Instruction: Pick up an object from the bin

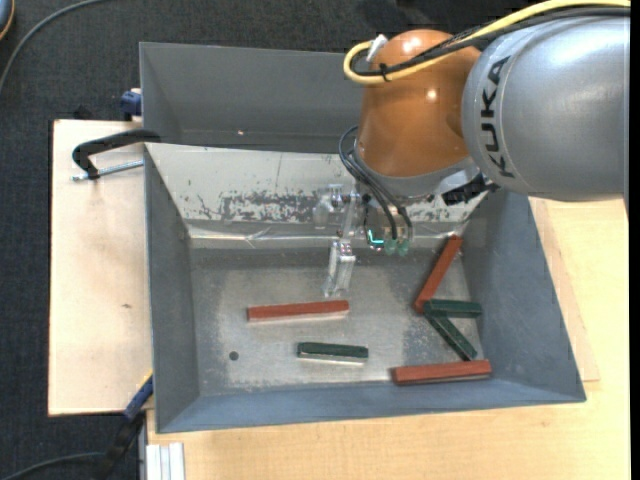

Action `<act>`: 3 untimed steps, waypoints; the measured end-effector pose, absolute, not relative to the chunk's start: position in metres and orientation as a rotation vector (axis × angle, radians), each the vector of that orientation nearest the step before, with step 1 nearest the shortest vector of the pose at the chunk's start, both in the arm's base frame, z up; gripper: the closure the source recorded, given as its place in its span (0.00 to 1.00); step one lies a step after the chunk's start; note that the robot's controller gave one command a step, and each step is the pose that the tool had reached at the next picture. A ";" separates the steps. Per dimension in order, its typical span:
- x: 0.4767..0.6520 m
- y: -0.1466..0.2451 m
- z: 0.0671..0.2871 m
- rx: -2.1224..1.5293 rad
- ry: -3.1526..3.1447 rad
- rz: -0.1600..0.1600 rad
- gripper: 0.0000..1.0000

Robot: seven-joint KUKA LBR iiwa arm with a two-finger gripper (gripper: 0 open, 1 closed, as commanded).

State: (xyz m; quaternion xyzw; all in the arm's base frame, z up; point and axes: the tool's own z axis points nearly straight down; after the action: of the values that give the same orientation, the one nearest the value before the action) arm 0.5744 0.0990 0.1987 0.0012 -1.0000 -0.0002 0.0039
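Observation:
My gripper (340, 276) hangs below the orange wrist cover, near the middle of the bin towards its back wall. Its metal tip points down just above the right end of a long red stick (298, 311) that lies flat on the bin floor. I see nothing held in it. A short dark green stick (332, 351) lies in front of the red one, nearer the front wall.
At the bin's right side another red stick (438, 271) leans against the wall, above two dark green sticks (452, 309) that meet in a V. A third red stick (441, 372) lies along the front right corner. The arm covers the back right.

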 end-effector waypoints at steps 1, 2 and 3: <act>0.558 0.106 0.067 0.067 -3.134 -0.001 0.00; 0.552 0.130 0.103 0.105 -3.148 -0.006 0.00; 0.549 0.103 0.105 0.087 -3.142 0.000 0.00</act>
State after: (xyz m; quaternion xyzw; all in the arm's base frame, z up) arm 0.5492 0.1030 0.1054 0.0276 -0.9996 -0.0002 -0.0006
